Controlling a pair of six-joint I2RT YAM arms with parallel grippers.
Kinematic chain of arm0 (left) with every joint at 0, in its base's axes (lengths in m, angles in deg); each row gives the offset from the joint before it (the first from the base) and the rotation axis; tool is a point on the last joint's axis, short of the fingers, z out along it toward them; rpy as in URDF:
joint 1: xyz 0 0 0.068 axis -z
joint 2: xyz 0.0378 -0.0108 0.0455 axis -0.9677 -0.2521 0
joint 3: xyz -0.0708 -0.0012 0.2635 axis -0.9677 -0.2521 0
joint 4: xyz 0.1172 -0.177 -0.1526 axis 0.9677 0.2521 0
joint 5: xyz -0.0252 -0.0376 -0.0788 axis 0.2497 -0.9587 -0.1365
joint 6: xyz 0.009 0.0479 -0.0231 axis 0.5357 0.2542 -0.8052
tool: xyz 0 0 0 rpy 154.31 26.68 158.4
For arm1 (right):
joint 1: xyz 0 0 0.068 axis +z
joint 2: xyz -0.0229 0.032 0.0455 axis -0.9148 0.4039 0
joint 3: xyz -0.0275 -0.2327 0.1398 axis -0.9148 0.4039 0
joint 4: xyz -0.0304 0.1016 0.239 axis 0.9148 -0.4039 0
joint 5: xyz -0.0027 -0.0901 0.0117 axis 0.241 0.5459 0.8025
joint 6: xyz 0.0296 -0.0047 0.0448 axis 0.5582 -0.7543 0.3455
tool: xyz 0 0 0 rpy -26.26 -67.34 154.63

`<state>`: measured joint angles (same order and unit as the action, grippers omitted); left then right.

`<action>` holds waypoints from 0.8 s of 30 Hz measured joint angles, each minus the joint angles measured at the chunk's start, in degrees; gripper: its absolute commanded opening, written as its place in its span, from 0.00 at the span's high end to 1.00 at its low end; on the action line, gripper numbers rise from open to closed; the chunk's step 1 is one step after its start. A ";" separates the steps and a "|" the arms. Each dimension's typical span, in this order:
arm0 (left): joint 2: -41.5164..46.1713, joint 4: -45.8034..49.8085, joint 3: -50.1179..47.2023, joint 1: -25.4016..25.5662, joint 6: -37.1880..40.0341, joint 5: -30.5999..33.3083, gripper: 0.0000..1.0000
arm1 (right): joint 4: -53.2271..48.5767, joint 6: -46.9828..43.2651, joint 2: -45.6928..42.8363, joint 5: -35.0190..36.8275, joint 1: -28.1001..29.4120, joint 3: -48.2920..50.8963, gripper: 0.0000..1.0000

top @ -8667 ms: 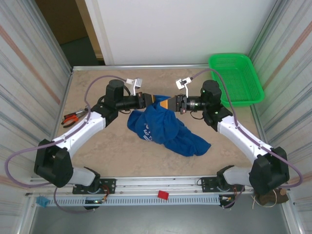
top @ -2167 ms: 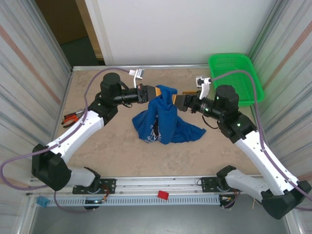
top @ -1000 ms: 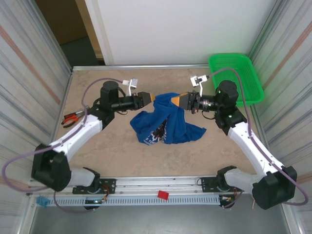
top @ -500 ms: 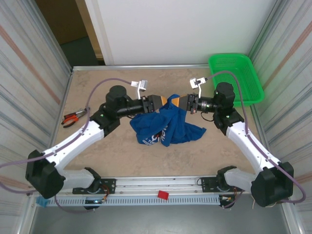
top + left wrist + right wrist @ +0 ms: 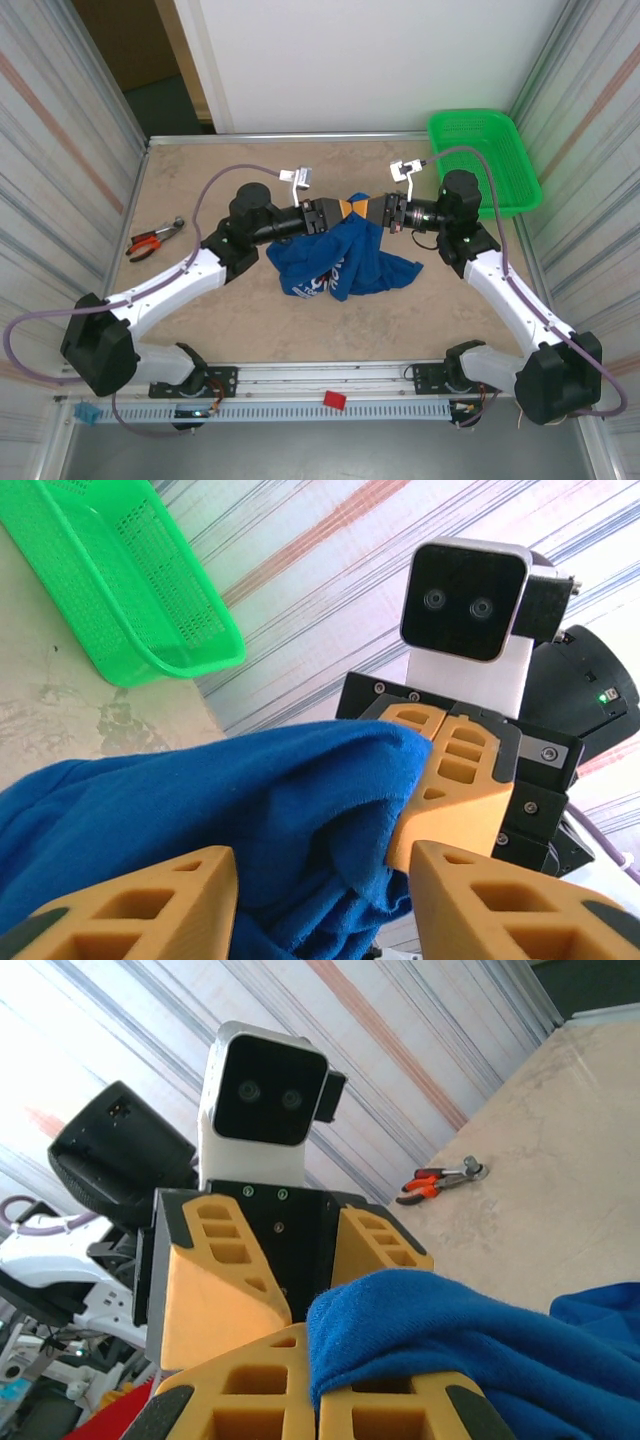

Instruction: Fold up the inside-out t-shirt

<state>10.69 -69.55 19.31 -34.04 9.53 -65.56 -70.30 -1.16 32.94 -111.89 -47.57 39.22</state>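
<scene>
Royal-blue soft cloth t-shirt (image 5: 345,262) is bunched in a loose heap about mid-table on the beige stone-pattern tabletop (image 5: 200,330). White print shows on the heap's 7 o'clock side. One fold is pulled up off the heap at its 12 o'clock edge, and both grippers meet there nose to nose.

Right gripper (image 5: 364,209) comes in from 3 o'clock. Its orange fingers are pressed together, pinching the raised fold. In the right wrist view the cloth edge is clamped right at the tips and drapes off toward 4 o'clock.

Left gripper (image 5: 337,209) comes in from 9 o'clock. Its orange fingers are spread wide, straddling the same fold. Blue cloth fills the gap between them in the left wrist view, but they are not clamped on it. Can't tell if either left pad actually touches fabric.

Green plastic mesh basket (image 5: 485,160) is at the table's 2 o'clock corner, well apart from the t-shirt. Red-handled metal pliers (image 5: 152,238) lie flat near the 9 o'clock edge. Small red block (image 5: 333,400) sits on the rail at 6 o'clock, between the arm bases.
</scene>
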 measured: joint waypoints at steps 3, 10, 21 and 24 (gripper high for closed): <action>-0.70 -3.54 -1.68 0.31 -1.22 0.00 0.78 | 0.22 0.00 0.00 0.04 0.00 -0.02 1.00; -2.01 -9.33 -3.04 0.39 -3.89 0.02 1.00 | 0.79 0.70 -0.04 0.04 -0.02 0.00 0.56; 1.66 -5.88 -0.79 0.39 -3.26 1.70 1.00 | -0.92 -0.66 -1.55 3.32 -1.66 4.02 0.43; 2.84 -4.96 0.72 0.39 -2.78 1.75 1.00 | -1.38 -0.66 -1.53 4.42 -1.68 6.25 0.42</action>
<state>13.53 -74.51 20.03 -33.64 6.75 -63.81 -71.68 -1.81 31.41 -107.48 -49.25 45.47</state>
